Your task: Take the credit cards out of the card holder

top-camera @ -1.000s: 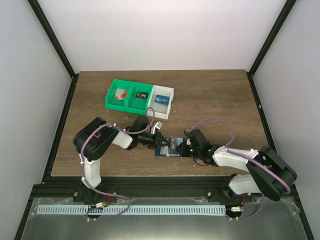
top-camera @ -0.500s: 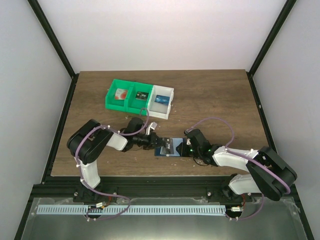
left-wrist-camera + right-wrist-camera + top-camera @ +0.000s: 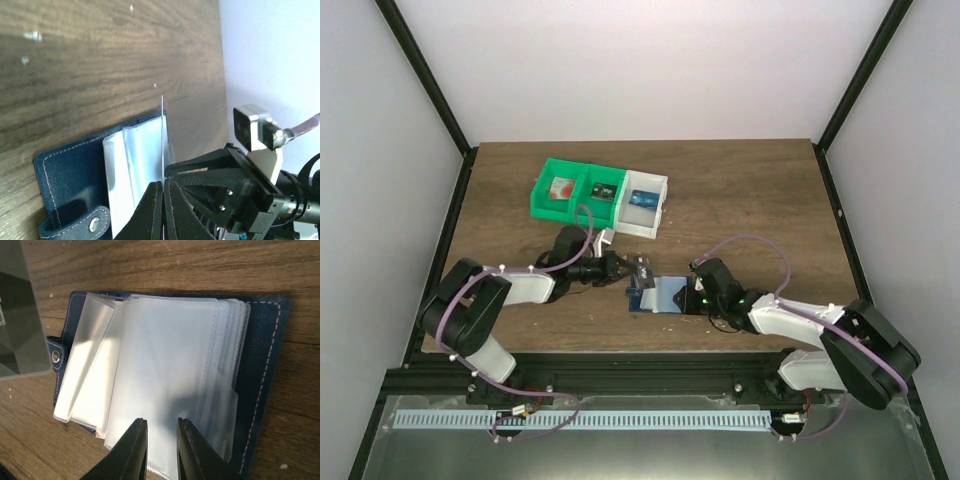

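- Left gripper (image 3: 162,186): fingers pressed together, pinching a thin card (image 3: 162,135) by its lower edge. The card stands straight up from the tips.
- The card shows edge-on, as a pale line in the left wrist view. Its face and colour can't be made out there. From above its dark grey face shows.
- Card holder (image 3: 265,350): lies open and flat on the table (image 3: 740,200), just past the left fingertips and directly under the right ones.
- Right gripper (image 3: 161,422): fingers a narrow gap apart, tips set down on the clear sleeves (image 3: 165,355) near the holder's edge. Whether they press or nip a sleeve is unclear.
- The sleeves are fanned out, cloudy and glaring, so any card inside them can't be seen.
- Snap tab (image 3: 56,356): at the holder's far side from the right fingers, partly behind a blurred grey block cut off by the frame.
- Green bin (image 3: 570,190) and white bin (image 3: 648,200): well beyond the left gripper. Their contents are too small to identify.
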Controlling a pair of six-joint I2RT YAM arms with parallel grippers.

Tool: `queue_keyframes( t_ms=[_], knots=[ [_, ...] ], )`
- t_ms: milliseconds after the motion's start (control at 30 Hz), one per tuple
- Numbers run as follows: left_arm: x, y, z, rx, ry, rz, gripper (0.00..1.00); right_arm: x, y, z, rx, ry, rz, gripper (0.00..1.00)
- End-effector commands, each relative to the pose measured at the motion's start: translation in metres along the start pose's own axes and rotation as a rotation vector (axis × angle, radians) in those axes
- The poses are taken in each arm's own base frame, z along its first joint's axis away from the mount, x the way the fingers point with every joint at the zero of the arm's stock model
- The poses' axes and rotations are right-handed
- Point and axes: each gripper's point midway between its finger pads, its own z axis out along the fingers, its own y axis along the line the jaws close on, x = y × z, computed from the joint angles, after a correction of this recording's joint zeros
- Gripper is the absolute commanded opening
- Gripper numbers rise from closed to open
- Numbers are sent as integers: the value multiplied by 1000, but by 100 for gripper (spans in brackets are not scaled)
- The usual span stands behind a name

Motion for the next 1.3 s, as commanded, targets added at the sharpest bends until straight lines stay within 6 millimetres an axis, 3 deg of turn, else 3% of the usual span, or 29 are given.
queue_keyframes(
  t_ms=[0, 200, 467, 600, 767, 1000, 1133, 1267],
  knots=[
    [-17, -7, -16, -38, -84, 48, 0, -13, 10, -12, -6, -25, -21, 19],
    [-54, -20, -55, -95, -286, 103, 0, -29, 33, -33, -77, -71, -24, 31],
    [-117, -32, -132, -92, -703, 32, 0, -41, 40, -53, -86, -141, -17, 78],
    [-140, -44, -146, -114, -799, 75, 0, -42, 42, -58, -96, -148, -24, 99],
    [-168, -50, -147, -84, -854, 22, 0, -46, 46, -65, -102, -167, -44, 100],
    [-214, -38, -146, -116, -983, -83, 0, -58, 51, -81, -98, -228, -74, 100],
    [-238, -28, -140, -119, -1032, -131, 0, -64, 49, -91, -78, -266, -83, 100],
    [-247, -2, -134, -176, -1077, -255, 0, -64, 50, -99, -89, -286, -85, 100]
  ],
)
